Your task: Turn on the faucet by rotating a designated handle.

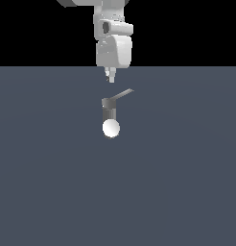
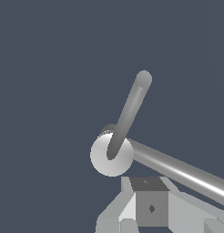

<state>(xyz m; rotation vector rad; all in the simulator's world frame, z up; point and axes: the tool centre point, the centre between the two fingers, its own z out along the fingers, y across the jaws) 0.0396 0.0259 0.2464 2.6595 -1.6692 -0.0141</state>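
Note:
The faucet (image 1: 109, 111) is a short grey cylinder standing on the flat floor, with a white ball (image 1: 111, 129) at its near end. Its handle (image 1: 123, 94) is a thin light-grey bar slanting up toward the exterior view's right from the top block. My gripper (image 1: 109, 78) hangs just above and behind that block, touching nothing, fingers close together and empty. In the wrist view the ball (image 2: 111, 155) lies in the middle with two grey bars leaving it, a dull one (image 2: 129, 113) and a shiny one (image 2: 182, 173). I cannot tell which is the handle there.
A plain blue-grey floor (image 1: 53, 182) stretches all around the faucet. The white arm (image 1: 113, 45) comes down from above at the back.

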